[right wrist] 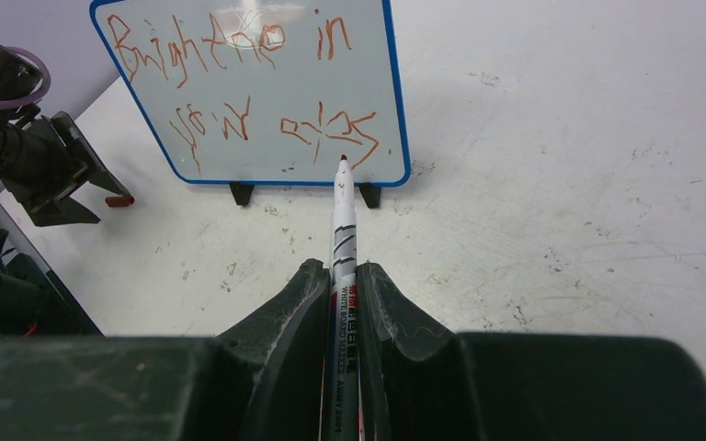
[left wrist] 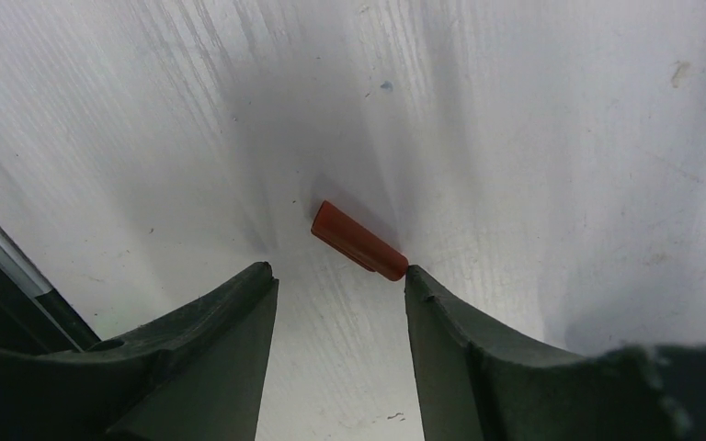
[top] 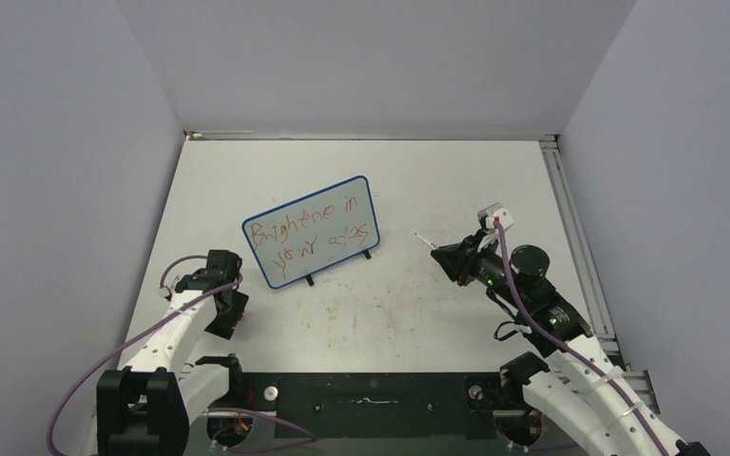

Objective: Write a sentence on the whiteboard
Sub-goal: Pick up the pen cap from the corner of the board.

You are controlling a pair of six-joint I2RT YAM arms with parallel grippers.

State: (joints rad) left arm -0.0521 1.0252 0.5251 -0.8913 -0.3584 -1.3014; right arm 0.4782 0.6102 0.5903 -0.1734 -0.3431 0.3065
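The whiteboard stands tilted on its black feet at mid-table, blue-framed, with the sentence in red across two lines. In the right wrist view the whiteboard and its sentence face me. My right gripper is shut on a whiteboard marker, whose red tip hangs in the air to the right of the board. The right gripper sits right of the board. My left gripper is open just above the table. A red marker cap lies beyond its tips, one end against the right fingertip.
The left gripper also shows at the left of the right wrist view, with the red cap by its tips. The white tabletop is smudged and scuffed. A metal rail runs along its right edge. Walls close in three sides.
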